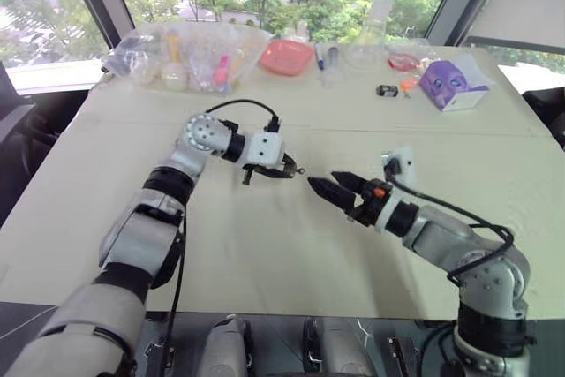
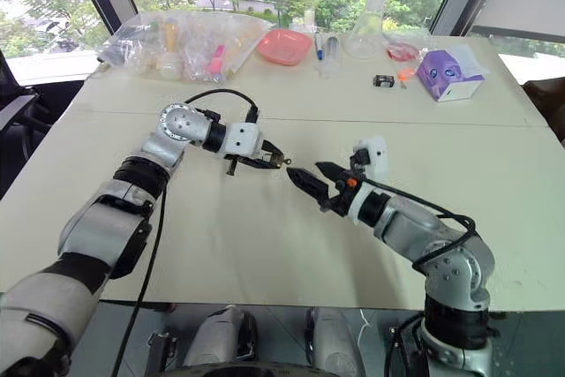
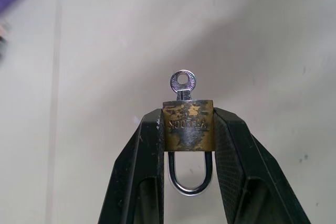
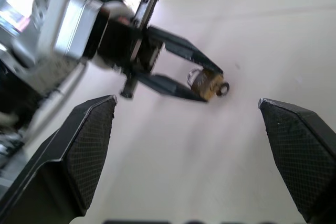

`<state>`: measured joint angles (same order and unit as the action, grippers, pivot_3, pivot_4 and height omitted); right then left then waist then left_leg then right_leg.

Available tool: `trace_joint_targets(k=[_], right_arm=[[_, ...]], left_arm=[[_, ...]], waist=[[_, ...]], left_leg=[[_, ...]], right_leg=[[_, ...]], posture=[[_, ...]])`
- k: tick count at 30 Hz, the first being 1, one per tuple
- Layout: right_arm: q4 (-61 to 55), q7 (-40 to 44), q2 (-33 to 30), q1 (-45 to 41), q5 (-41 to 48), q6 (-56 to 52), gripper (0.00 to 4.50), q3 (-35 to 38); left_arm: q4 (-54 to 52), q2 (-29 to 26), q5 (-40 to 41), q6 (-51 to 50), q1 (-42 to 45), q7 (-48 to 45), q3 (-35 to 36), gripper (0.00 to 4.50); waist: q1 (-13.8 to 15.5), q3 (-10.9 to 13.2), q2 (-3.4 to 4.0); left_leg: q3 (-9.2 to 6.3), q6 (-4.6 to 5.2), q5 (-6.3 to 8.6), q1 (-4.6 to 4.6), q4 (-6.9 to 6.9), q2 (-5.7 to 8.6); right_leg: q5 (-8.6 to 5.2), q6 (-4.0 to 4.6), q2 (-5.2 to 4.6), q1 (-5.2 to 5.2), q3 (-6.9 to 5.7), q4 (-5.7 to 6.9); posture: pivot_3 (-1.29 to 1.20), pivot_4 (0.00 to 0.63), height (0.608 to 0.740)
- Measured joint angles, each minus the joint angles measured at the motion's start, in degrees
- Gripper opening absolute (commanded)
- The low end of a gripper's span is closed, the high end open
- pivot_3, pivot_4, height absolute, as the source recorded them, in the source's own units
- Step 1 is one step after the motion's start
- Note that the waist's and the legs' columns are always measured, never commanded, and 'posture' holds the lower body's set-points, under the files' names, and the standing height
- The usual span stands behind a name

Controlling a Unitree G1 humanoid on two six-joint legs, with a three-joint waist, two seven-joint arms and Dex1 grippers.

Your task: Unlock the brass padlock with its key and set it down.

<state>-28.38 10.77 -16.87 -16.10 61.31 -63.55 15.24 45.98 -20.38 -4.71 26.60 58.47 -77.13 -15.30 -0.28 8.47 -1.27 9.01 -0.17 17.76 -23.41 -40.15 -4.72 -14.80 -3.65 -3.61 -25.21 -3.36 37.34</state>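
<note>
One brass padlock (image 3: pixel 188 125) with one key (image 3: pixel 182 84) is seen, along with two robot hands, one pink tray (image 1: pixel 285 56), one purple box (image 1: pixel 451 83) and one glass flask (image 2: pixel 366 31) on one bench (image 1: pixel 265 253).

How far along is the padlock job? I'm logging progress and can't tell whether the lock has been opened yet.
Done: the left gripper is shut on the brass padlock, lifted off the table, with the key seated in it. In hand: the right gripper is open, pointing at the key. Left: the shackle looks closed, so the key likely needs turning, then setting the lock down.
</note>
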Motion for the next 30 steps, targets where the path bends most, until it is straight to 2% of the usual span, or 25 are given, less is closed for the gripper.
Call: trace_joint_targets(k=[9, 16, 18, 20, 26, 30], right_arm=[[2.8, -6.2, -0.9, -3.2, 11.8, -0.6, 4.5, 1.9], [3.0, -7.7, -4.8, -2.7, 16.7, 0.9, 4.5, 2.1], [3.4, -7.8, -5.1, -2.7, 17.6, 1.6, 3.96, 2.0], [3.7, -7.8, -5.9, -2.7, 18.4, 2.0, 3.22, 1.9], [3.9, -8.0, -6.7, -2.7, 19.7, 3.0, 0.11, 0.6], [4.0, -8.3, -6.7, -2.6, 20.2, 4.4, 0.04, -0.6]], left_arm=[[-31.4, -3.6, 7.8, -18.1, -11.2, 4.4, 3.2, 0.7], [-41.1, -4.6, 9.0, -22.8, -15.8, 9.4, 3.2, 0.7], [-42.0, -4.7, 9.0, -23.2, -15.9, 10.1, 3.2, 0.7], [-42.1, -4.8, 9.0, -23.2, -15.9, 10.7, 3.2, 0.7], [-42.1, -5.4, 9.0, -22.4, -15.9, 10.9, 2.9, 0.7], [-42.1, -5.7, 9.0, -22.0, -15.9, 10.8, 2.6, 0.7]], waist=[[-0.4, 0.0, 0.06], [-0.3, 0.0, 0.06], [-0.3, 0.0, 0.06], [-0.3, 0.0, 0.06], [-0.3, 0.0, 0.06], [-0.3, 0.0, 0.06]], left_leg=[[-0.03, -0.12, -0.07, 0.04, 0.03, -0.03], [-0.01, -0.12, -0.07, 0.04, 0.03, -0.02], [0.0, -0.12, -0.07, 0.05, 0.03, -0.02], [0.02, -0.12, -0.07, 0.05, 0.03, -0.02], [0.05, -0.13, -0.07, 0.05, 0.03, -0.02], [0.06, -0.13, -0.07, 0.05, 0.03, -0.02]], right_leg=[[0.01, -0.01, 0.04, 0.0, 0.06, 0.02], [0.01, -0.02, 0.03, 0.0, 0.07, 0.01], [0.01, -0.02, 0.04, 0.0, 0.07, 0.01], [0.01, -0.02, 0.04, 0.0, 0.07, 0.02], [0.01, -0.02, 0.04, 0.0, 0.07, 0.02], [0.01, -0.02, 0.04, 0.0, 0.07, 0.01]], posture=[[0.0, 0.15, 0.74], [0.0, 0.15, 0.74], [0.0, 0.15, 0.74], [0.0, 0.15, 0.74], [0.0, 0.15, 0.74], [0.0, 0.15, 0.74]])
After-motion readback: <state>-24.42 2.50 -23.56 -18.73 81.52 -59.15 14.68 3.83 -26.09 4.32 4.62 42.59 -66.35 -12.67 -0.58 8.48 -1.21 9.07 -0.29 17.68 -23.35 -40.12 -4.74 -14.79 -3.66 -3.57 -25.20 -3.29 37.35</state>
